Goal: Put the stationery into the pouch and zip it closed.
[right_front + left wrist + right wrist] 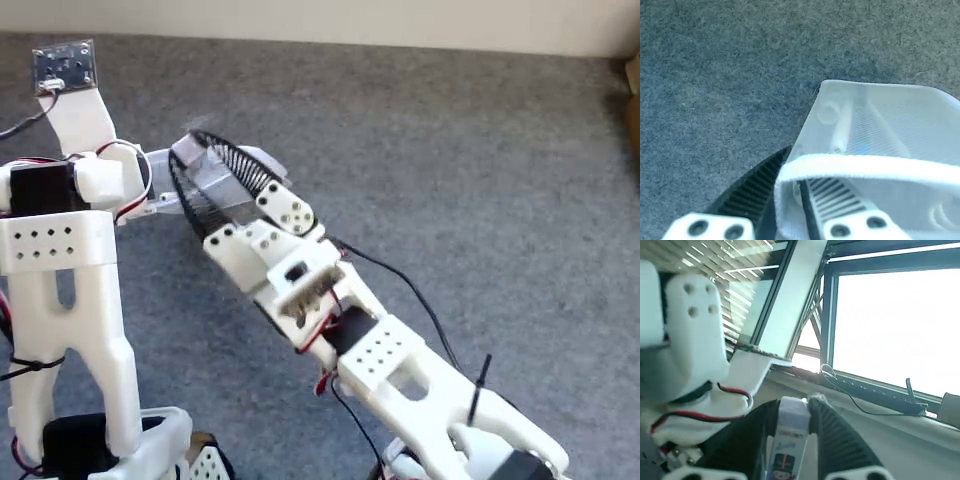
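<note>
A translucent white mesh pouch [880,125] with a white zipper band [865,167] is held above grey carpet. Pen-like shapes show through its side. My left gripper [795,172] is shut on the pouch's edge, its black ribbed fingers [750,192] on either side of the band. My right gripper [792,402] is shut on a small white stationery block with a printed label [787,440], tilted upward. From above, the right gripper [183,148] holds that block [205,170] right beside the left arm's wrist; the pouch is mostly hidden under both arms.
Grey carpet [480,150] covers the whole work surface, open to the right and far side. The left arm [60,240] stands upright at the left with its camera board [65,65]. The right arm [400,370] crosses from the near right. A window [900,325] lies beyond.
</note>
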Controlling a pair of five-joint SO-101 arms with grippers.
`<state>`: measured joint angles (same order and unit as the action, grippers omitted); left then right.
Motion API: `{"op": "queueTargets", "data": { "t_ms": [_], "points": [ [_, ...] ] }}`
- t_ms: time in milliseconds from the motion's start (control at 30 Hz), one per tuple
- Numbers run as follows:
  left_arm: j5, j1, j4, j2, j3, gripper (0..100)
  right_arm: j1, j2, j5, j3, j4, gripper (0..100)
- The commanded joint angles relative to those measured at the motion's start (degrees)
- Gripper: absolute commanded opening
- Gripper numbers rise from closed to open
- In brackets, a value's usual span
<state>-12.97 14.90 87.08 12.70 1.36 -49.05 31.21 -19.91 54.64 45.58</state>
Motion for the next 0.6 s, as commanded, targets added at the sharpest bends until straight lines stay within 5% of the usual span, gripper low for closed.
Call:
{"op": "queueTargets", "data": {
  "t_ms": [0, 567],
  "points": [
    [-0.4, 0.4, -0.5, -1.2, 1.9, 1, 2.2, -1.2, -0.6, -3.7, 2.2, 0.3],
    [-0.4, 0.4, -1.4, -1.2, 2.2, 1, 1.1, -2.3, -0.5, 6.6, 1.6, 0.3]
  ]
}}
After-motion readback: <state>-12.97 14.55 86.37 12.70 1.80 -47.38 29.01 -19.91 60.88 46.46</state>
